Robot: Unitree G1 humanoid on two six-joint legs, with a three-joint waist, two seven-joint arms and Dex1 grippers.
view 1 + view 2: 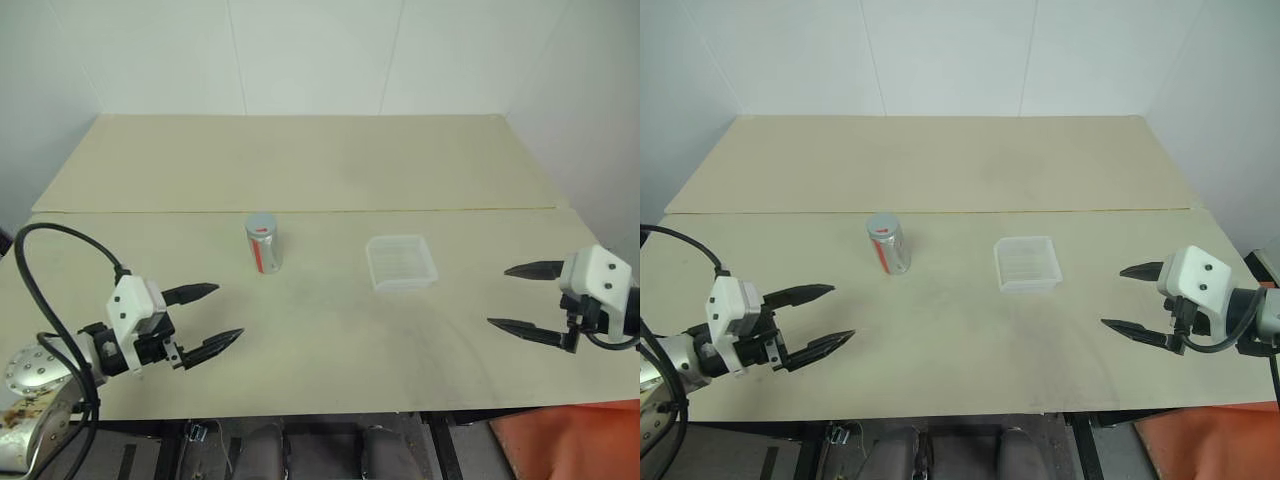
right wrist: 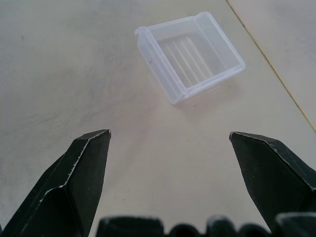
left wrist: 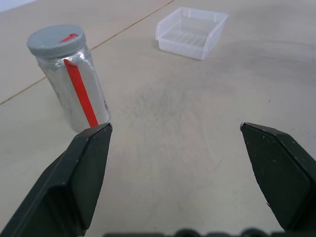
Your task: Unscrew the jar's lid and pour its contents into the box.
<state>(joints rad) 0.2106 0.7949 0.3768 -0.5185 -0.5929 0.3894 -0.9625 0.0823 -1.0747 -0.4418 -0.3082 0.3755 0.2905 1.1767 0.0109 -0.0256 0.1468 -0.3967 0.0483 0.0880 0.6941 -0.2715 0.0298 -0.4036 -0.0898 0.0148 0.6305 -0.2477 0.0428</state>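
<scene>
The jar [image 1: 263, 243] stands upright near the middle of the beige table, silvery with a red stripe down its side [image 3: 81, 96]. Its grey lid [image 3: 56, 40] sits on top. The box [image 1: 401, 262], a clear shallow tray, lies to the jar's right and looks empty in the right wrist view [image 2: 190, 55]. My left gripper [image 1: 213, 318] hovers open at the front left, short of the jar. Open too, my right gripper [image 1: 518, 298] hangs at the front right, apart from the box. The contents are not visible through the jar.
A seam [image 1: 300, 211] runs across the table behind the jar and box. The table's front edge [image 1: 300, 412] is close below both grippers. A black cable [image 1: 40, 290] loops above my left arm. White walls close the far side.
</scene>
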